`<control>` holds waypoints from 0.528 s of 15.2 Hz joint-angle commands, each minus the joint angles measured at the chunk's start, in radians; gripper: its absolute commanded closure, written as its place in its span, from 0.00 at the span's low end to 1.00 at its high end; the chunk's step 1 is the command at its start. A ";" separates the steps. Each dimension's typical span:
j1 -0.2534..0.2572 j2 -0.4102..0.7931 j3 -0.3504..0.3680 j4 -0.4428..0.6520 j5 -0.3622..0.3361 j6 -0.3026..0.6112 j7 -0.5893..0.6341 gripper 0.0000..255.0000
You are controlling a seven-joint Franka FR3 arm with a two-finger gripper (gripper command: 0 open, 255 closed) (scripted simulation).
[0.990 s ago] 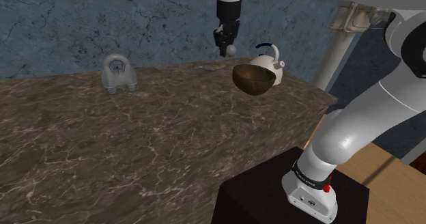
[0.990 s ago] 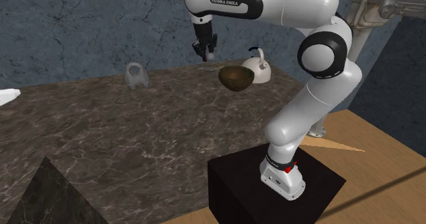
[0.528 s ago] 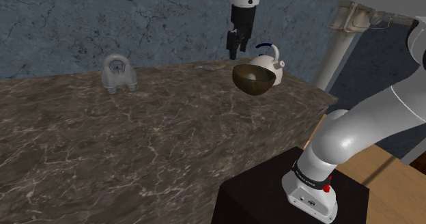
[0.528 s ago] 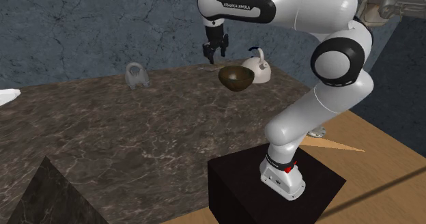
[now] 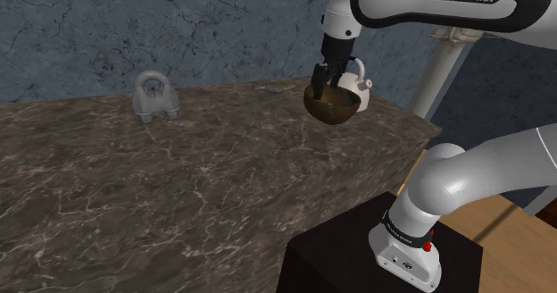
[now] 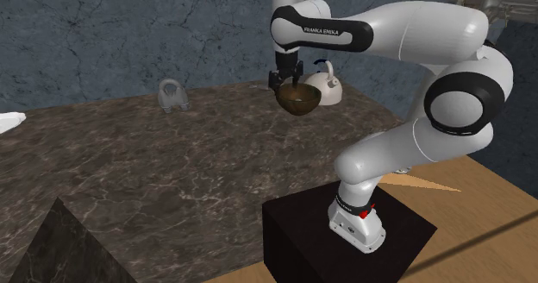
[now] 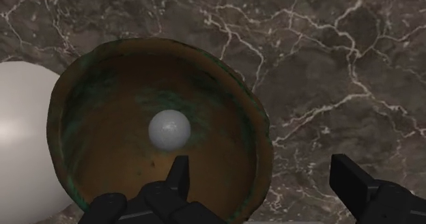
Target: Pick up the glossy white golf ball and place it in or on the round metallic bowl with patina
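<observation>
The white golf ball (image 7: 169, 130) lies at the bottom of the round brown bowl (image 7: 102, 106), whose inside shows green patina. My gripper (image 7: 259, 162) hangs open just above the bowl with nothing between its fingers; one finger (image 7: 179, 171) is over the bowl's inside, the other (image 7: 348, 178) is past its rim, over the marble. In the shoulder view the gripper (image 5: 323, 84) sits low over the bowl (image 5: 337, 108) at the far right of the dark marble counter (image 5: 178, 184). The second exterior view has the gripper (image 6: 284, 81) right above the bowl (image 6: 297, 101).
A white kettle (image 5: 354, 79) stands right behind the bowl, touching or nearly touching it. A grey metal shackle (image 5: 153, 96) rests at the counter's back left. The black stand (image 5: 348, 255) is at the shoulder view's lower right. A dark wedge (image 6: 60, 247) fills the second exterior view's lower left.
The gripper opened, moved to the shoulder view's right and came down over the bowl. The ball left the fingers and now lies in the bowl.
</observation>
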 commanded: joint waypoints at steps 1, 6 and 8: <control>0.001 -0.012 -0.001 -0.037 0.003 0.026 0.002 0.00; 0.002 -0.018 -0.001 -0.089 0.003 0.072 0.001 0.00; 0.002 -0.018 -0.001 -0.089 0.003 0.072 0.001 0.00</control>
